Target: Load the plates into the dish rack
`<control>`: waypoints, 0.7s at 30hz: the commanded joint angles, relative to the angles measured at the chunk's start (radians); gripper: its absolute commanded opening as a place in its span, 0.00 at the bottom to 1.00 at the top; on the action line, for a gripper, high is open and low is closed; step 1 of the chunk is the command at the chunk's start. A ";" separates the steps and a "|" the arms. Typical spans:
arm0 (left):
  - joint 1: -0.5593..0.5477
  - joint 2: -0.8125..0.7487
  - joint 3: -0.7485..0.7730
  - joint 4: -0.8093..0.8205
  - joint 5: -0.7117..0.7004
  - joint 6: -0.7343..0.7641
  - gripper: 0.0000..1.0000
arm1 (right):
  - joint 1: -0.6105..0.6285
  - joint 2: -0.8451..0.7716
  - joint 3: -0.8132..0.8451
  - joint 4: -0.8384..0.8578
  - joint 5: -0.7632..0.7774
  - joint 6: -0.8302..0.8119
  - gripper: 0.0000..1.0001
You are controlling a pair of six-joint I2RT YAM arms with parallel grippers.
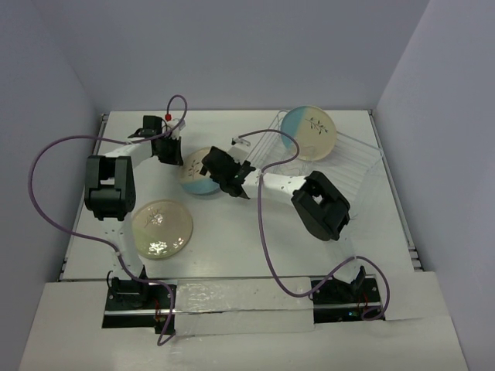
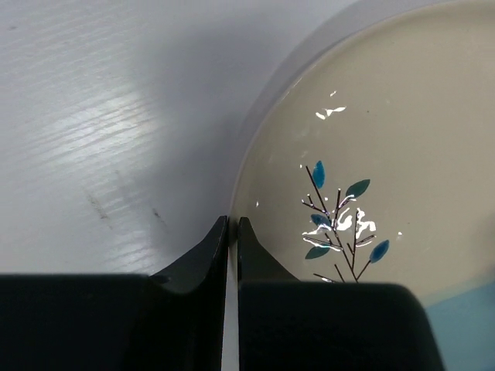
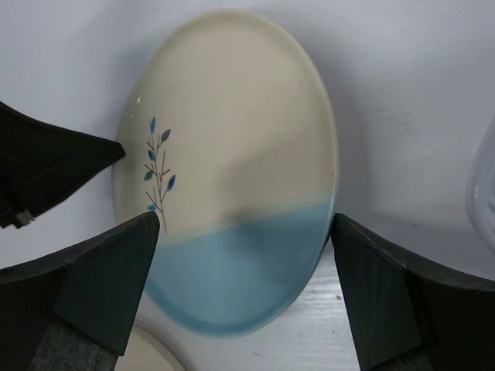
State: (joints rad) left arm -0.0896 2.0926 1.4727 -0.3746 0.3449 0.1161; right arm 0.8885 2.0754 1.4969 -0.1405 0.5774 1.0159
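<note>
Mid-frame, the blue-and-cream plate [image 1: 192, 176] sits on the bench [image 1: 232, 255] between the right gripper's [image 3: 240, 228] wide-open jaws; the left gripper [image 2: 230, 226] (pinched closed) meets its rim. Sprig-patterned plate [image 1: 161, 228] lower left, third plate [image 1: 309, 131] in the dish rack [image 1: 352, 166] upper right.

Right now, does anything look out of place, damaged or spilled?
Nothing spilled or broken. One sprig plate sits in the dish rack; a cream sprig plate lies flat on the table. Only oddity: the left hand is shut at the rim of the third sprig plate, while the right hand straddles it open.
</note>
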 commanded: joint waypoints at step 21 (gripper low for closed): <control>0.043 0.035 -0.012 0.018 0.209 -0.030 0.00 | -0.036 0.079 0.174 0.406 -0.184 0.039 0.78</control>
State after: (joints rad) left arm -0.0181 2.1039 1.4700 -0.3327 0.3991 0.1087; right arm 0.8360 2.0961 1.5775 0.2011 0.4833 1.0059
